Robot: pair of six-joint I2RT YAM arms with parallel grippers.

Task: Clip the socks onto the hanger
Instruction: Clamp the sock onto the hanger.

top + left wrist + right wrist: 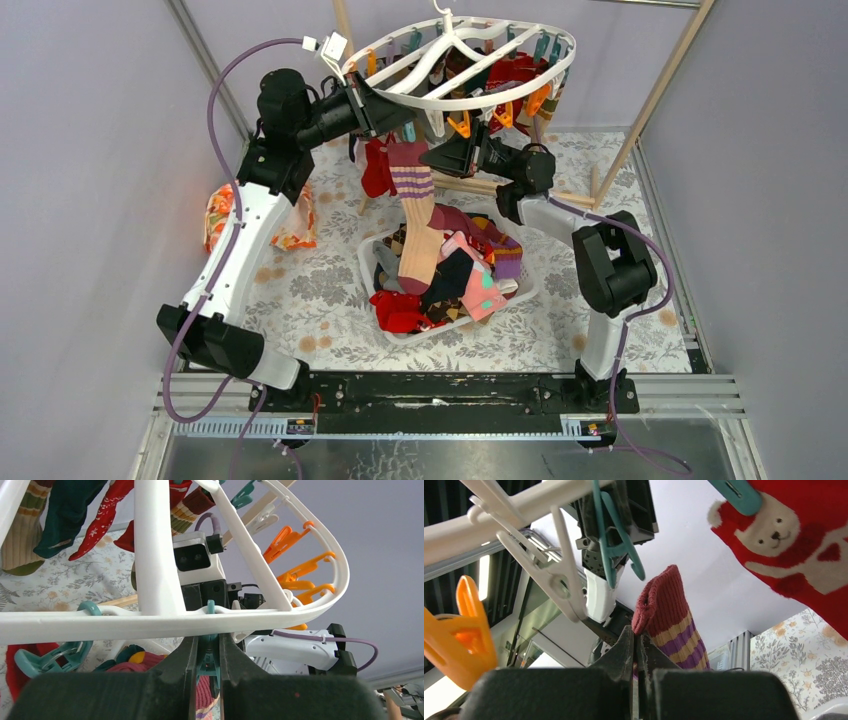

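The white oval hanger hangs at the top centre, several socks clipped to it. My left gripper is shut on a teal clip just under the hanger's rim. My right gripper is shut on the cuff of a maroon sock with tan and purple stripes. That sock hangs from my right gripper down to the basket. An open teal clip is above the sock's cuff. A red sock with a white bear is clipped at the right.
A white basket of mixed socks stands at the table's centre. An orange floral cloth lies at the left. Wooden poles frame the hanger. Orange clips and a white clip hang from the rim.
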